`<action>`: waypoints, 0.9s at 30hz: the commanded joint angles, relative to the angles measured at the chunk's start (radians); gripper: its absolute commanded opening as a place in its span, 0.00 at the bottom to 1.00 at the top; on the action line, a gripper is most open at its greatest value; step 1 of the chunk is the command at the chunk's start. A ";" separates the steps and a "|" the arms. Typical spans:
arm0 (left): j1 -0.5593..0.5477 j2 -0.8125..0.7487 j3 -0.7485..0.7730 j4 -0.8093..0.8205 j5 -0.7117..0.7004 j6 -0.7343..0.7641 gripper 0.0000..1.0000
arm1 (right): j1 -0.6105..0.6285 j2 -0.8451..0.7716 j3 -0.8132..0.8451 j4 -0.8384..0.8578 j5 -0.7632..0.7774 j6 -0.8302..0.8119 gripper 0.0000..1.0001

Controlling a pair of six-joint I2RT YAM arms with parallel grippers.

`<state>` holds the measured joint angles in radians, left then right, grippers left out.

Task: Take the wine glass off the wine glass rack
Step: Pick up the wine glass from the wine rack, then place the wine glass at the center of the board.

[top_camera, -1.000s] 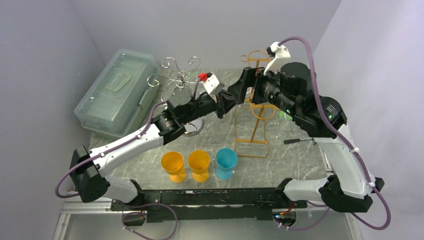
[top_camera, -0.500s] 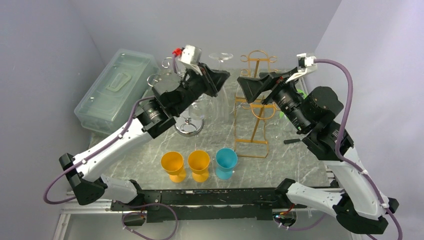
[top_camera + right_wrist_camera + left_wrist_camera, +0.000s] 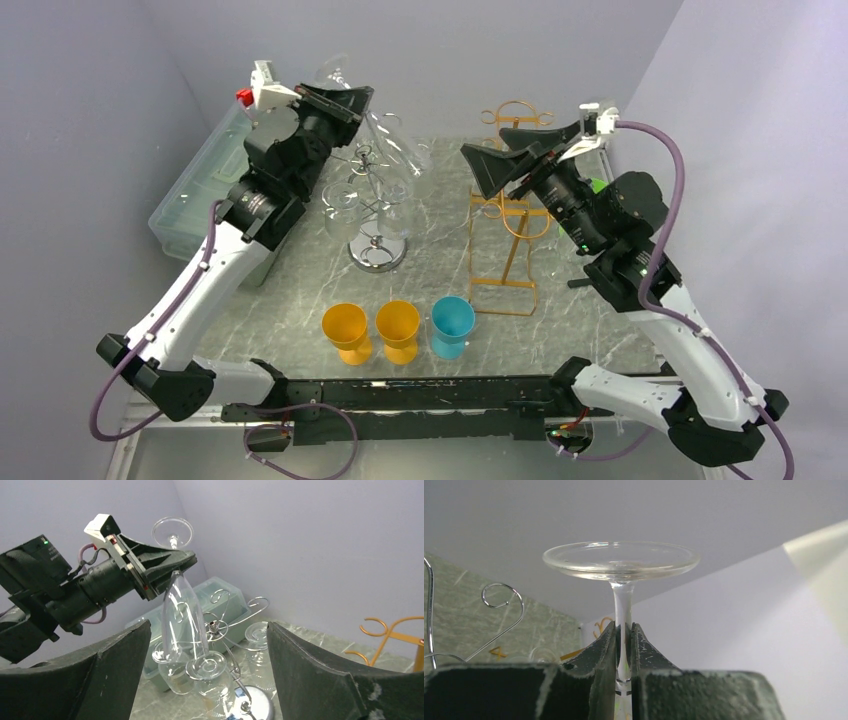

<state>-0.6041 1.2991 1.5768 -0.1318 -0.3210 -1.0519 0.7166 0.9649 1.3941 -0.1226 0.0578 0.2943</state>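
Your left gripper (image 3: 623, 630) is pinched almost closed on the thin stem of the wine glass (image 3: 621, 560). The round foot sits just above the fingers (image 3: 599, 650). The glass hangs upside down and tilted, with its bowl slanting down towards the wire arms of the wine glass rack (image 3: 377, 255). From the right wrist view the foot is higher than every hook; whether the bowl touches the wires cannot be told.

Across from it, your right gripper (image 3: 500, 150) is raised above the worktop with its jaws spread wide and nothing between them, facing the held glass.

The chrome rack stands towards the back left of the marble worktop (image 3: 600, 320), and other clear glasses (image 3: 340, 200) hang from it by their feet. Behind it, at the worktop's left edge, lies a clear plastic box (image 3: 200, 200) with its lid on. A gold wire stand (image 3: 505, 260) rises near the back of the worktop, right of the middle — well apart from the chrome rack. Along the near edge three cups stand upright in a row: two orange cups (image 3: 346, 328) side by side, then a teal cup (image 3: 452, 322) to their right.
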 commanded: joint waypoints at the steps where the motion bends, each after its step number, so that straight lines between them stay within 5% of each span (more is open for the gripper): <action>1: 0.055 -0.015 0.038 0.044 -0.003 -0.251 0.00 | -0.035 0.034 -0.018 0.117 -0.138 -0.004 0.85; 9: 0.082 -0.024 0.028 0.116 0.000 -0.352 0.00 | -0.051 0.118 -0.027 0.201 -0.230 0.018 0.68; 27: 0.089 -0.027 -0.024 0.179 0.040 -0.418 0.00 | -0.049 0.265 0.015 0.335 -0.264 0.139 0.49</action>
<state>-0.5117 1.2987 1.5616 -0.0265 -0.3061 -1.4319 0.6682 1.2179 1.3731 0.0952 -0.1890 0.3775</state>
